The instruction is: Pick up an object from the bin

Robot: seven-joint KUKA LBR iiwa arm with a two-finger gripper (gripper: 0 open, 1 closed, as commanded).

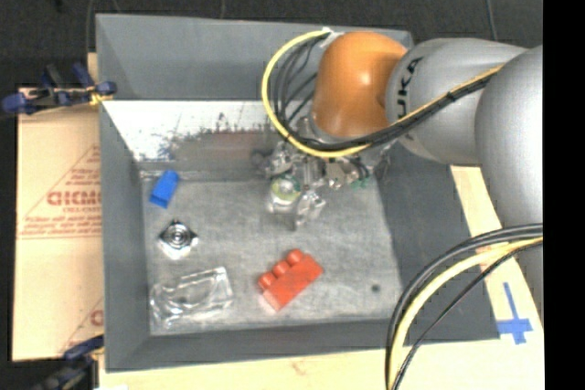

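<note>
My gripper (297,199) hangs below the orange wrist cover over the back middle of the bin floor, near the far wall. A red toy brick (290,279) with studs lies closest to it, toward the front of the bin and apart from it. A small shiny metal round piece (176,237) rests at the left. Behind that, a small blue block (164,187) sits near the back left corner.
A clear plastic piece (192,295) lies in the front left corner. The arm and its yellow and black cables cover the bin's right back part. Bare floor lies between the gripper and the left-hand things.
</note>
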